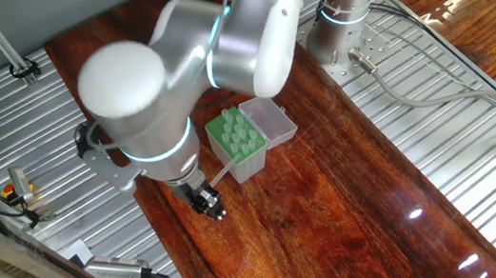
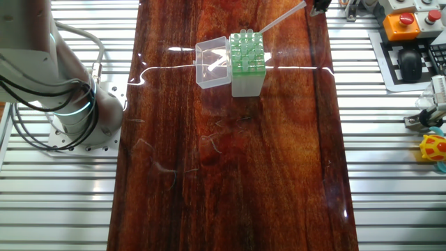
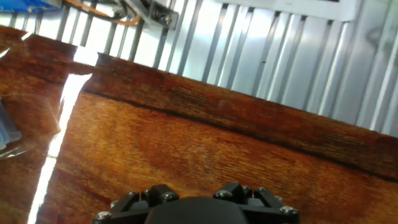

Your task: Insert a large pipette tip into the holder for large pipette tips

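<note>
Dark wooden counter (image 1: 332,195) carries the green box (image 1: 237,140) just beside the tool (image 1: 206,202), which is near but not holding the tilted tip (image 1: 222,173), so a slanted approach could jam it against the perforated top.

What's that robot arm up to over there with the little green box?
The arm's gripper is near a thin plastic pipette tip at a slant, beside the green-topped holder. The holder stands on the wooden table with its clear lid flipped open to one side. The tip's lower end rests in the green top of the box; from the other side the tip sticks out from the top of the green rack.
</note>
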`<state>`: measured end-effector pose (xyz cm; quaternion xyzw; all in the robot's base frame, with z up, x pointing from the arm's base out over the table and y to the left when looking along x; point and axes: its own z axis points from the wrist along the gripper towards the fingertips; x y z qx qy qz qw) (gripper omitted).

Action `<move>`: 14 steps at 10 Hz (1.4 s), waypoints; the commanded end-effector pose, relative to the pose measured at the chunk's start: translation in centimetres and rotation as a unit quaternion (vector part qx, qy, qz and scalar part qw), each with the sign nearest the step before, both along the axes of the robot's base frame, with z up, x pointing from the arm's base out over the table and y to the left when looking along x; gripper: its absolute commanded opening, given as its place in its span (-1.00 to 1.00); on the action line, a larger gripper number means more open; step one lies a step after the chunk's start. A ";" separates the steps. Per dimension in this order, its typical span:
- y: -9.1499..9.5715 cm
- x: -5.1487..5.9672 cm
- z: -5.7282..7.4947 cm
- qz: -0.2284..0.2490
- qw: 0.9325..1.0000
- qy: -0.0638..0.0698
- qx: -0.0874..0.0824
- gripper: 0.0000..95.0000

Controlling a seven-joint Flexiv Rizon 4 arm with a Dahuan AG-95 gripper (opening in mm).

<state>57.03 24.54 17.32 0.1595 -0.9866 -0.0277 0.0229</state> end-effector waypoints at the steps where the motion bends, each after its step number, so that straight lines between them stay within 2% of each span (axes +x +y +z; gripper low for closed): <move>1: -0.4 -0.8 -0.1 0.007 1.000 -0.004 0.001 0.20; 3: -0.7 -1.5 -0.4 0.012 1.000 -0.007 -0.001 0.20; 6: -0.5 -1.9 0.1 0.016 1.000 -0.011 -0.002 0.20; 9: -0.4 -1.7 1.1 0.019 1.000 -0.017 -0.001 0.20; 12: -0.4 -1.7 1.1 0.031 0.999 -0.017 -0.003 0.20; 13: -0.4 -1.7 1.1 0.041 0.999 -0.013 -0.023 0.20; 14: -0.4 -1.7 1.1 0.043 0.999 -0.014 -0.029 -0.20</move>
